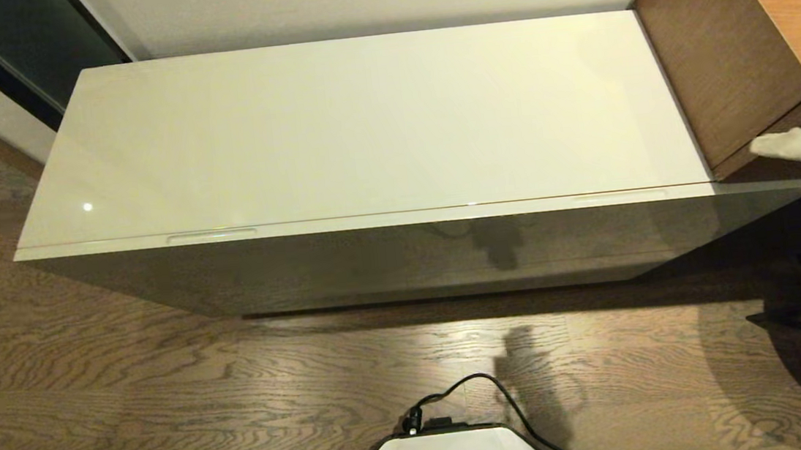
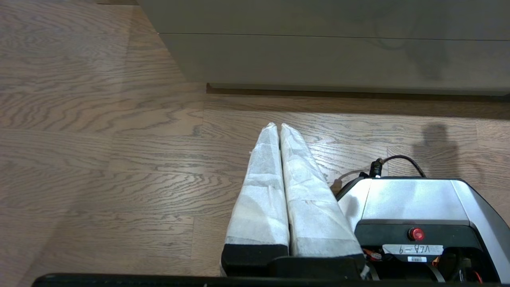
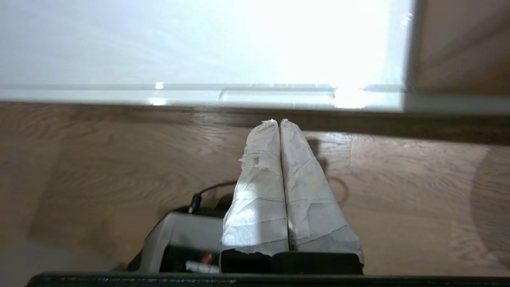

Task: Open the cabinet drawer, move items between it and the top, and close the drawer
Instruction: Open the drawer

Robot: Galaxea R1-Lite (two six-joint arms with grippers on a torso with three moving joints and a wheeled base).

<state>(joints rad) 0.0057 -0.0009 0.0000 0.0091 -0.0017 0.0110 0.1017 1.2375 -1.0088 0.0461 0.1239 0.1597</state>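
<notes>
1. While the long glossy cream-white cabinet top (image 1: 361, 122) lies flat against the wall, its very wide, shallow cream-white drawer (image 1: 400, 218) sits pushed in flush beneath the front edge.
2. Two narrow elongated notches show along that front rim, one toward the robot's left (image 1: 211, 235) and one toward its right (image 1: 618, 197).
3. Low beside the white robot base (image 2: 414, 203), the left gripper (image 2: 277, 126) hangs over the grey-brown wood-grain plank floor (image 2: 99, 159), pointing toward the cabinet's lower front, and its two white-wrapped fingers (image 2: 261, 191) are pressed together, holding nothing.
4. Out at the cabinet's right end, the right gripper (image 3: 279, 121) is raised and points at the drawer rim near the right-hand notch; its two paper-wrapped fingers (image 3: 259, 195) are likewise pressed together and empty.
5. From the head view only its white tip (image 1: 793, 144) shows, beside the taller brown wood-grain desk (image 1: 785, 19).
6. One black cable (image 1: 490, 393) curls from the base across the floor.
</notes>
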